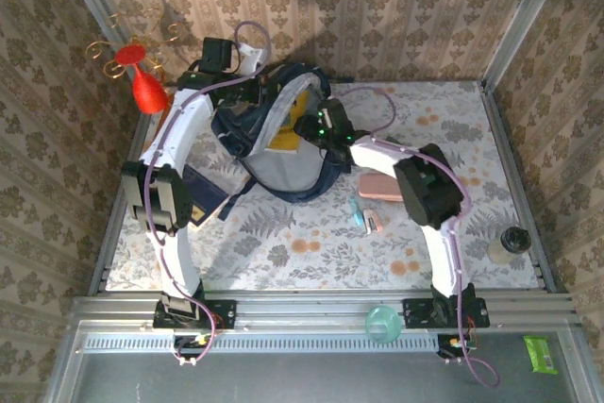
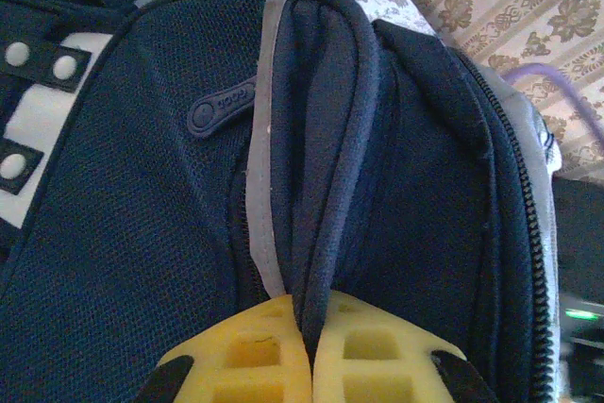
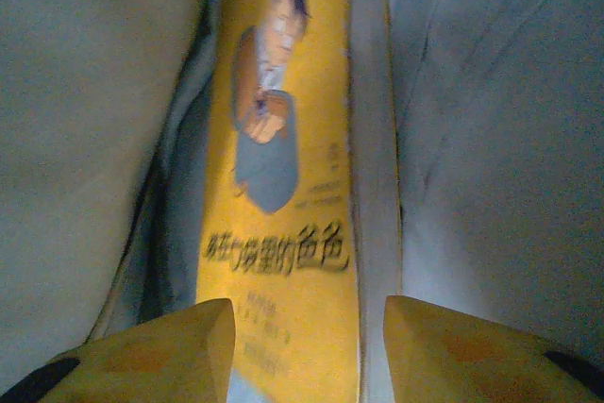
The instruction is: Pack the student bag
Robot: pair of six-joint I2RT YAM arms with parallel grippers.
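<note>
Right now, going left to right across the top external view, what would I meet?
red goblet-shaped ornament → student bag → pink case → dark-lidded jar

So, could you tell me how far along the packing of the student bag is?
Done: a yellow book stands inside the student bag. In hand: the left tool pinches the bag's rim, and the right tool is inside the bag, jaws apart with the book between them. Left: a pink case, a teal item and a dark blue book lie on the table outside the bag.
</note>
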